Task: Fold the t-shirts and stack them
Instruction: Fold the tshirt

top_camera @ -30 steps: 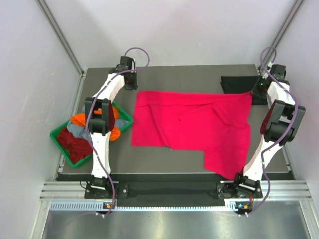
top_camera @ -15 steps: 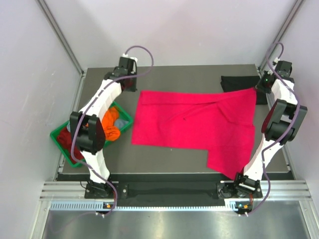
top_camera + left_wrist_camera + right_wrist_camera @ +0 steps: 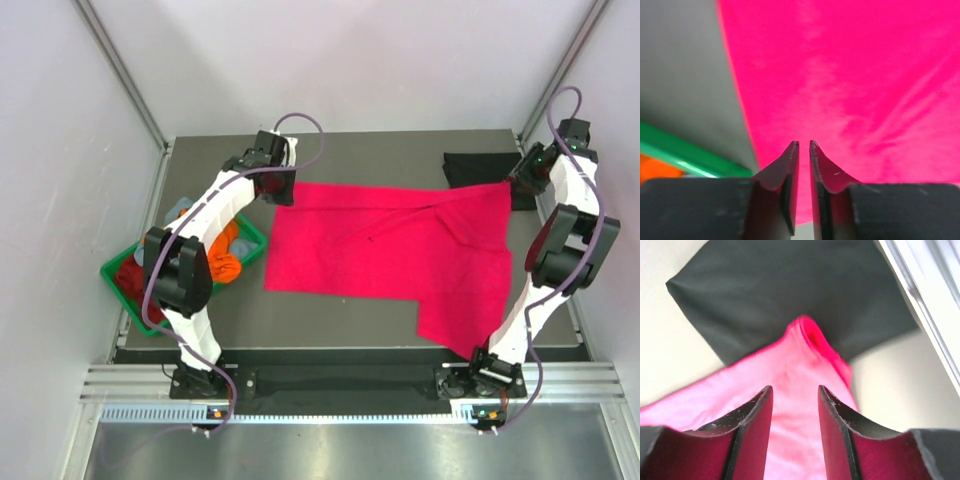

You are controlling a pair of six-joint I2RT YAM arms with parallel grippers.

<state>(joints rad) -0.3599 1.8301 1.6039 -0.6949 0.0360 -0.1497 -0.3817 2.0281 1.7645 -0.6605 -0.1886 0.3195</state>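
Observation:
The bright pink-red t-shirt [image 3: 390, 250] lies spread flat across the grey table. My left gripper [image 3: 283, 190] hovers over its far-left corner; in the left wrist view [image 3: 802, 145] the jaws stand almost together with nothing between them, above the shirt [image 3: 850, 75]. My right gripper [image 3: 520, 185] is at the far-right corner; its jaws [image 3: 795, 388] are open above the pink cloth [image 3: 790, 370], whose corner tip overlaps the folded black t-shirt [image 3: 790, 285]. The black t-shirt [image 3: 475, 167] lies at the back right.
A green plastic tray [image 3: 115, 275] at the table's left edge holds an orange tee [image 3: 222, 255], a dark red one [image 3: 130, 280] and a grey-blue one [image 3: 180, 210]. The tray's rim [image 3: 680, 155] shows left of my left gripper. The table's right rail [image 3: 925, 300] runs near the black shirt.
My left arm has swung right, from over the tray side to the pink shirt's far-left corner. My right gripper has risen slightly; the shirt's far-right corner shifted a little.

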